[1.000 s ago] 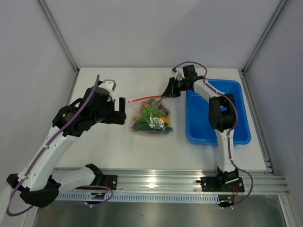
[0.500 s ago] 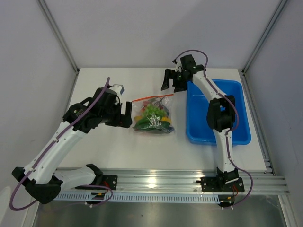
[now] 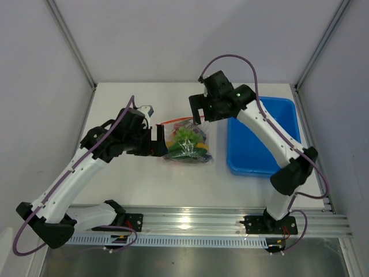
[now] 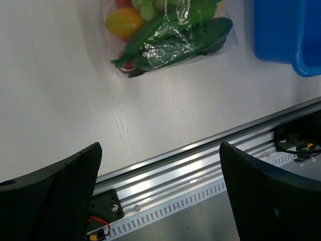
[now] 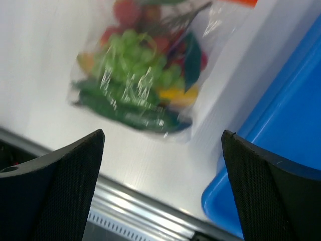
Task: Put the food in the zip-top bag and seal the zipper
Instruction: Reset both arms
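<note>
Lying mid-frame in the top view, the zip-top bag [image 3: 199,154] holds the food [image 3: 183,135]. The left gripper [image 3: 159,141] stands wide, empty, just beside its left edge. Farther up, the right gripper [image 3: 198,111] hangs wide, empty, near the zipper's [image 3: 176,122] right end, beside the blue tub [image 3: 253,151].

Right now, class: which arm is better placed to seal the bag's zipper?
Probably right: the right gripper, open, hovers at one end of the zipper; the left gripper sits beside the bag.
</note>
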